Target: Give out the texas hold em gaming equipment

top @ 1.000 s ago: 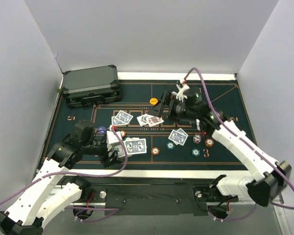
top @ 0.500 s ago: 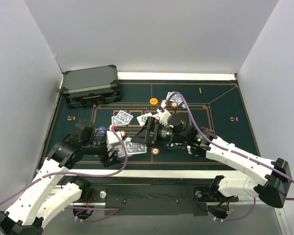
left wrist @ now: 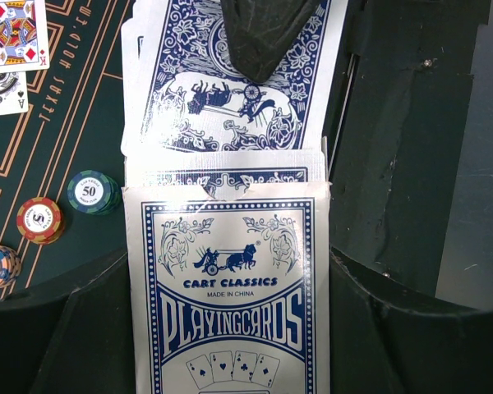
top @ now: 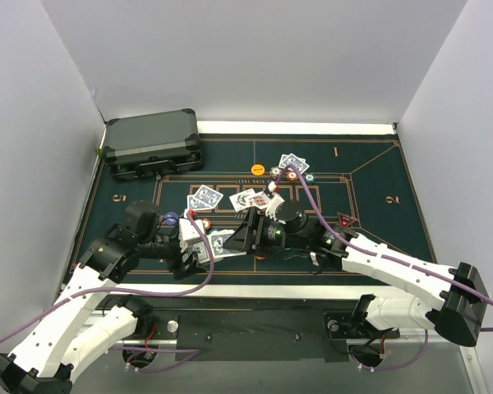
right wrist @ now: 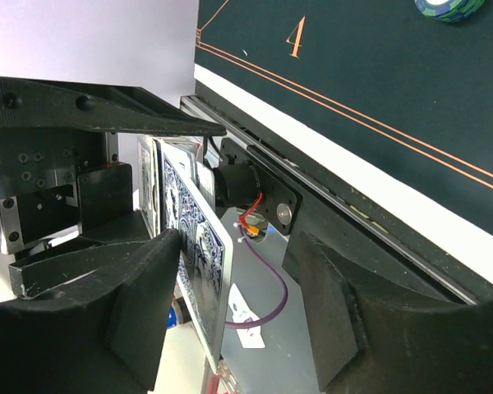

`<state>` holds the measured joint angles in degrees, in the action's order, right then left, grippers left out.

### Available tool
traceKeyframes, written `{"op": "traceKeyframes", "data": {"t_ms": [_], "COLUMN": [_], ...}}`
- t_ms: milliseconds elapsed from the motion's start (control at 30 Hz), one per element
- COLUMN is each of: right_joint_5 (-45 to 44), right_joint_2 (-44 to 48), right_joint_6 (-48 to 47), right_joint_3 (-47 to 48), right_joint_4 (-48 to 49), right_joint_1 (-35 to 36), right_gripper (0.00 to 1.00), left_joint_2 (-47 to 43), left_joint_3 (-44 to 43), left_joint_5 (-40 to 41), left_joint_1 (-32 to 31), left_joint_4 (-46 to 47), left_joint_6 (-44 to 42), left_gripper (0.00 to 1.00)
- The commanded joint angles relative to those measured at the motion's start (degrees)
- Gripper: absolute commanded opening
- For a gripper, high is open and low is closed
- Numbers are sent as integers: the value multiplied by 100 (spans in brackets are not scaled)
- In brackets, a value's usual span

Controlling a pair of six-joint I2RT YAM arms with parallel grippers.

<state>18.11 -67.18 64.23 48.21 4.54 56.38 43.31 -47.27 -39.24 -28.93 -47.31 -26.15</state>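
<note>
Risk of nipping several cards (left wrist: 230, 90) with half-open right gripper (right wrist: 238, 279), or yanking deck (left wrist: 230, 328) from clamped-shut left gripper (left wrist: 227, 271).

Hard case (top: 152, 144) blocking far-left corner, cards (top: 205, 198) and chips (top: 257, 169) strewn mid-mat, far-right felt (top: 378, 168) bare, right arm (top: 394, 264) across near edge

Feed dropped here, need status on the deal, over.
Left tool shut on card pack. Right tool open, straddling protruding cards. Nothing in the way.
</note>
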Motion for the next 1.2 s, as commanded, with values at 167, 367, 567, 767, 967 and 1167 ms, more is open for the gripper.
{"op": "traceKeyframes", "data": {"t_ms": [167,367,567,767,967,1167], "right_joint_5": [-167,-185,-211,-220,-246,-220], "right_joint_2": [135,266,416,556,671,706], "right_joint_6": [29,29,46,-6,-33,-33], "right_joint_3": [-30,-74,-101,-92,-101,-153], "right_joint_4": [223,92,-32,-207,-374,-383], "right_joint_1": [31,22,22,13,5,-4], "right_gripper": [44,32,7,4,3,8], "left_joint_2": [-16,-16,-7,2,-7,-24], "left_joint_3": [-107,-142,-151,-134,-151,-160], "left_joint_5": [-101,-101,-101,-92,-101,-101], "left_joint_1": [-8,-8,-8,-8,-8,-8], "left_joint_4": [292,292,257,301,292,275], "left_joint_6": [22,31,-4,22,14,22], "left_gripper": [0,0,0,0,0,0]}}
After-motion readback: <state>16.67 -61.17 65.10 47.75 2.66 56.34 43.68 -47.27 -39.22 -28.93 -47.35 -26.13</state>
